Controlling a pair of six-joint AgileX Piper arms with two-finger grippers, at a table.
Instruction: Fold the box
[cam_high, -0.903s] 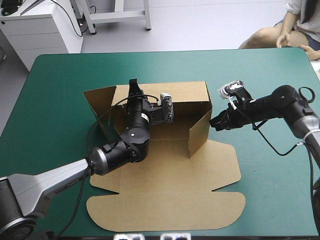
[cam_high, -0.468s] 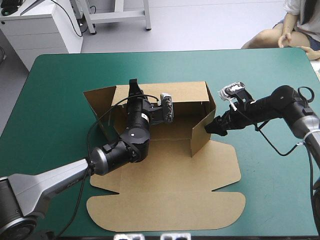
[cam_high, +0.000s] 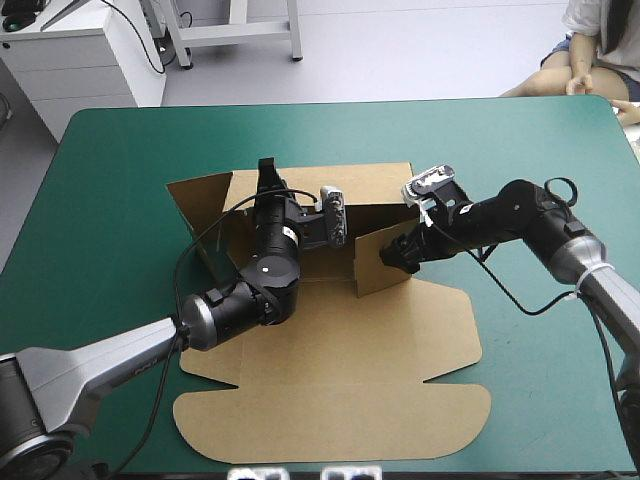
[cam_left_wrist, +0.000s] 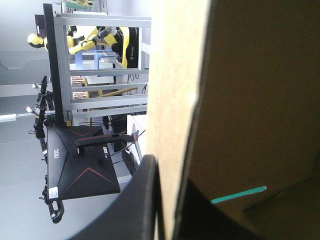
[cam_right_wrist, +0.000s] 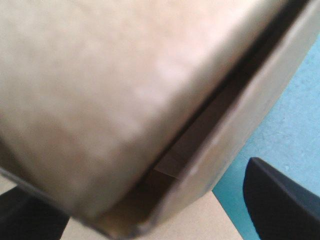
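A: Where's the box (cam_high: 330, 340)?
B: Mid-table on the teal-green cover (cam_high: 110, 150) — base and lid flat, back wall (cam_high: 370, 185) upright.
A: Left gripper (cam_high: 266, 170)?
B: Clamped on that back wall's top edge near its left end, board pinched between the black fingers (cam_left_wrist: 135, 210).
A: Right gripper (cam_high: 397, 254)?
B: Fingers spread, nothing gripped — tips against the outer face of the right side wall (cam_high: 375, 265), which stands angled inward across the base.
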